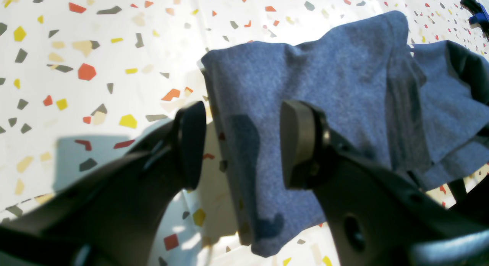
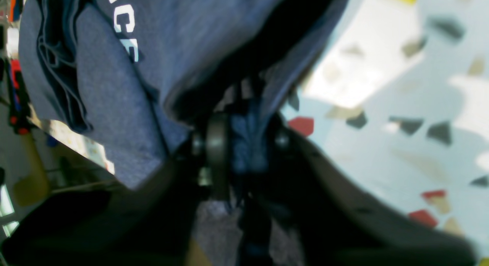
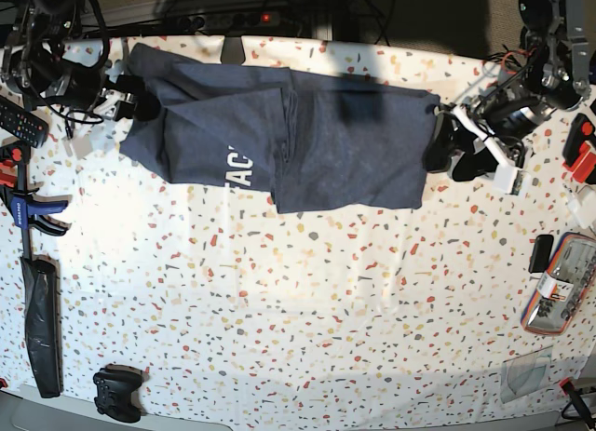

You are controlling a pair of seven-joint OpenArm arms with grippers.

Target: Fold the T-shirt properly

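T-shirt [image 3: 358, 152], navy jersey, lay on the terrazzo-print tabletop [image 3: 233, 329]; judged light, limp, prone to creasing, best gripped through all layers at its end edges. Above the tabletop, left gripper [image 1: 244, 143] stood half open and empty, straddling a folded edge; right gripper [image 2: 244, 143] pinched bunched fabric, jaws nearly together.
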